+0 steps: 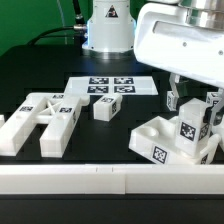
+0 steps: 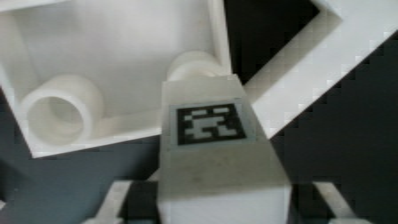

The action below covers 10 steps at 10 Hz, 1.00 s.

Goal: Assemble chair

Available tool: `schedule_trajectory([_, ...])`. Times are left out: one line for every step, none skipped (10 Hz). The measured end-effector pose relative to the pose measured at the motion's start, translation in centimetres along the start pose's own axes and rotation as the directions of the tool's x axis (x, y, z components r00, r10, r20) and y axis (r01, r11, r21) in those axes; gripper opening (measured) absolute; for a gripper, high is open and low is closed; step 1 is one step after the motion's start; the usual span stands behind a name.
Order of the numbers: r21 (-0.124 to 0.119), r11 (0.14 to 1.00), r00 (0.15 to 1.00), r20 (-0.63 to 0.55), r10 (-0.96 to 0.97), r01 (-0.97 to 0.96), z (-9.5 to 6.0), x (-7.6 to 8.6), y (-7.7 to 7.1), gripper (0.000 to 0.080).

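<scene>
The white square seat block of the chair lies at the exterior view's right, with tags on its sides. My gripper hangs over it, shut on a white chair leg that stands upright against the seat. In the wrist view the tagged leg runs out from between the fingers of the gripper. Its rounded end sits at the seat's recessed underside. A round socket shows beside it. Where the leg meets the seat is hidden.
A white H-shaped frame piece lies at the exterior view's left. A small tagged block sits mid-table in front of the marker board. The robot base stands behind. A white rail borders the front edge.
</scene>
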State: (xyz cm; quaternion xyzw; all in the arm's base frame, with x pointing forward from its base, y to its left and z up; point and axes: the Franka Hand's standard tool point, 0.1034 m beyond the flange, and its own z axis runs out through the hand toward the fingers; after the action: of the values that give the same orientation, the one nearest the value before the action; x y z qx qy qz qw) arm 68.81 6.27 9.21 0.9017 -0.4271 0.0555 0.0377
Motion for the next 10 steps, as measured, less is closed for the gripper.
schedule_trajectory([0.001, 1.0, 1.0, 0.001, 0.0, 0.0, 0.02, -0.04, -0.03, 0.0297])
schedule_trajectory([0.001, 1.0, 1.0, 0.0, -0.012, 0.012, -0.01, -0.02, -0.04, 0.0489])
schedule_trajectory([0.003, 0.995, 0.995, -0.002, -0.095, 0.095, -0.22, 0.06, -0.17, 0.0489])
schedule_trajectory([0.005, 0.984, 0.984, -0.005, -0.179, 0.179, -0.4, 0.1, -0.3, 0.0621])
schedule_trajectory([0.008, 0.974, 0.974, -0.004, -0.225, 0.225, -0.4, 0.1, -0.33, 0.0621])
schedule_trajectory([0.007, 0.974, 0.974, -0.003, -0.225, 0.225, -0.33, 0.07, -0.32, 0.0643])
schedule_trajectory([0.006, 0.973, 0.973, -0.003, -0.231, 0.231, -0.3, 0.07, -0.31, 0.0648])
schedule_trajectory([0.004, 0.944, 0.944, -0.006, -0.328, 0.328, -0.29, 0.15, -0.26, 0.0648])
schedule_trajectory([-0.001, 0.899, 0.899, -0.012, -0.437, 0.437, -0.25, 0.09, -0.3, 0.0648])
schedule_trajectory([-0.014, 0.82, 0.82, -0.018, -0.572, 0.572, -0.17, -0.18, -0.41, 0.0649])
